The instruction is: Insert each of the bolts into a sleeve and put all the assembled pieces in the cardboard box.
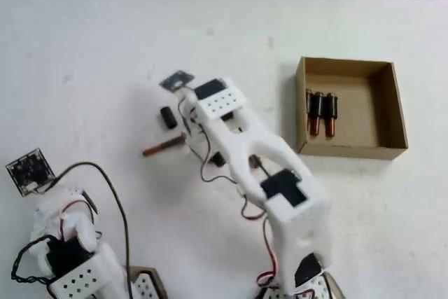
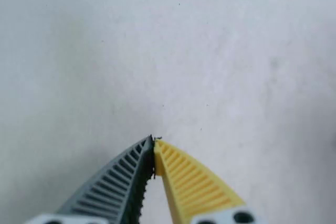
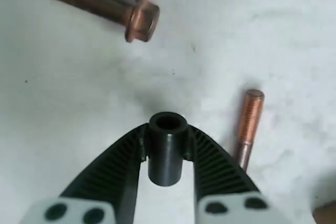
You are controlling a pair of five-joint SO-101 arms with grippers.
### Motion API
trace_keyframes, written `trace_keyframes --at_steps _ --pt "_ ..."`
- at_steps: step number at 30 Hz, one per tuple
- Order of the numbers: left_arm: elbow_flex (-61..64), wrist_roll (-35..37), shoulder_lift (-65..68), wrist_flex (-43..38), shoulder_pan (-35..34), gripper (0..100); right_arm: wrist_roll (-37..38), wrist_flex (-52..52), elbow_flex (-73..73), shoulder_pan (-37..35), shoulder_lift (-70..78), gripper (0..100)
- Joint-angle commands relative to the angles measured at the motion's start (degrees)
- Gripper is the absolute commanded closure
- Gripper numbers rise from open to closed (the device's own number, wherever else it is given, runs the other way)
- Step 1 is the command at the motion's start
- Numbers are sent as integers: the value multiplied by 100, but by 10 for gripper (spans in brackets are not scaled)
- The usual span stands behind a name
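From above, the brown cardboard box point(image 1: 350, 150) sat at the right of the white table point(image 1: 105, 40). Three assembled bolt-and-sleeve pieces point(image 1: 320, 113) lay side by side inside it, so part of the job looked done. The white right arm point(image 1: 245, 145) stretched left across the middle, its tip at a short black cylindrical sleeve point(image 1: 168, 117). A long copper-coloured flanged bolt point(image 1: 164, 147) lay loose just nearer, and the white left arm point(image 1: 70, 243) sat at the near left, well apart. In the left wrist view, that arm's grey and yellow jaws met tip to tip on nothing above bare table, probably parked until a bolt was wanted. In the right wrist view, the black jaws pinched the sleeve point(image 3: 167, 150) by its sides with its bore open and unobstructed, apparently so a bolt could be pushed in. The flanged bolt point(image 3: 105, 6) lay beyond, and a second copper bolt point(image 3: 249, 121) lay just beside.
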Motion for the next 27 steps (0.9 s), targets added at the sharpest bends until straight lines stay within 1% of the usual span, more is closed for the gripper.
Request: trace_keyframes --at_steps 1,7,11,21,23,27 --pt "-246 -62 -48 -149 -22 973 18 277 -167 48 -945 982" --pt "-202 -62 -48 -167 -22 973 53 734 -176 48 -2229 982" --pt "9 -62 -48 -457 127 974 53 998 -176 57 -3108 982" --pt "0 -70 -48 -475 207 974 62 1385 -158 57 -5209 982" --pt "0 -299 -48 -475 347 975 62 1464 -158 57 -5578 982" --pt "0 -1046 -48 -457 857 976 62 1692 -158 57 -6193 982"
